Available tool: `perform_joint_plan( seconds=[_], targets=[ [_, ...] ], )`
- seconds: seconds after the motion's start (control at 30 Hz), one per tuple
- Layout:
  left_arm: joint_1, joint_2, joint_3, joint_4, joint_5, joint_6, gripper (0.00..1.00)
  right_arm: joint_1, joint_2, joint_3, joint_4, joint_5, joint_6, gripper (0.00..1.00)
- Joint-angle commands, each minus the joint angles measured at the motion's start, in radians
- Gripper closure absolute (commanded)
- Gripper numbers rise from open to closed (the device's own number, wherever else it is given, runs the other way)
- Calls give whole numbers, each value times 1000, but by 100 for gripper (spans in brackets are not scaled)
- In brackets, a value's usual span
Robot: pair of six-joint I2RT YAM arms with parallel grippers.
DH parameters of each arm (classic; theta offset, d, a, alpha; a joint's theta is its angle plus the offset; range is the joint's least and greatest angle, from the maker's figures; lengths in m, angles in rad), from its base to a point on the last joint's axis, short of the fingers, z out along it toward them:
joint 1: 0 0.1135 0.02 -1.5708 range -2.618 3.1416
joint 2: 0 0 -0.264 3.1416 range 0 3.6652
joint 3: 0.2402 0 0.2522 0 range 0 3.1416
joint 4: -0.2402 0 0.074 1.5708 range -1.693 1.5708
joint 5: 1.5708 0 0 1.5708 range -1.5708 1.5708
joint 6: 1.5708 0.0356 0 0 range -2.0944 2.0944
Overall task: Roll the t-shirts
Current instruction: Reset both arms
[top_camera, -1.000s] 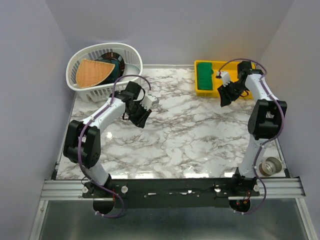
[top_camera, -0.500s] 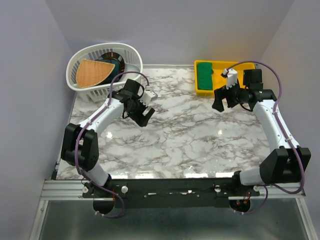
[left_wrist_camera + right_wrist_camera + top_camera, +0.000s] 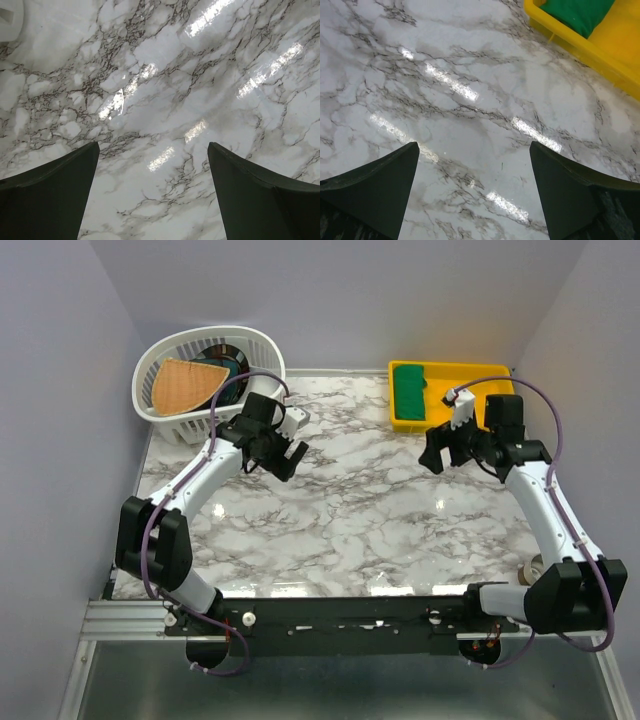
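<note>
Held left gripper (image 3: 152,150) and right gripper (image 3: 474,147) over the marble table (image 3: 360,510), jaws of both spread wide, empty. Saw green t-shirt (image 3: 407,390) inside yellow bin (image 3: 450,370).

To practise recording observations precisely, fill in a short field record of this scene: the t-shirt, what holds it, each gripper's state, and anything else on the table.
t-shirt: plain emerald-green fabric t-shirt, bundled in the left part of the bin
container: yellow plastic bin, far right of the white marble-patterned table
left gripper: open, empty, over bare table
right gripper: open, empty, over the table near the bin
other: white slatted plastic laundry basket, far left, holding a dark teal item with a tan wedge
</note>
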Motion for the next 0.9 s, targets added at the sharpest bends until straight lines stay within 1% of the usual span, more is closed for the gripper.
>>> perform_joint_plan(
  seconds=[0.0,0.03,0.07,0.1,0.13,0.17,0.2,0.27,0.4,0.43,0.53,0.63,0.73,0.77,0.87],
  targets=[
    [-15,-31,34,23,-75,-52,1,37,-35,-91,48,-67,-43,0],
    [-46,-25,40,18,-140,-67,1,40,-30,-102,35,-90,-66,0],
    [-54,-25,43,12,-147,-67,1,52,-27,-108,35,-98,-86,0],
    [-58,-21,48,-2,-147,-61,1,61,-17,-126,39,-63,-125,0],
    [-70,-12,54,-41,-154,-55,1,70,-12,-133,65,-31,-117,0],
    [-74,-5,55,-54,-211,-50,1,75,-6,-140,88,3,-85,0],
    [-75,0,54,-57,-233,-47,1,75,2,-146,106,48,-40,0],
    [-75,12,37,-66,-245,-16,1,75,11,-150,148,45,-37,0],
    [-75,17,-41,-22,-279,-45,1,73,28,-177,249,33,-32,0],
    [-75,29,-56,-2,-277,-56,1,73,39,-198,304,39,-29,0],
    [-75,66,-75,6,-271,-88,1,75,62,-203,346,37,-8,0],
    [-75,98,-53,21,-270,-81,1,73,99,-182,349,13,11,0],
    [-74,141,3,18,-315,-58,1,75,132,-179,386,14,34,0],
    [-75,149,43,12,-323,-58,1,75,140,-173,390,11,40,0],
    [-74,149,94,7,-297,-58,1,75,146,-151,420,17,75,0]
  ],
)
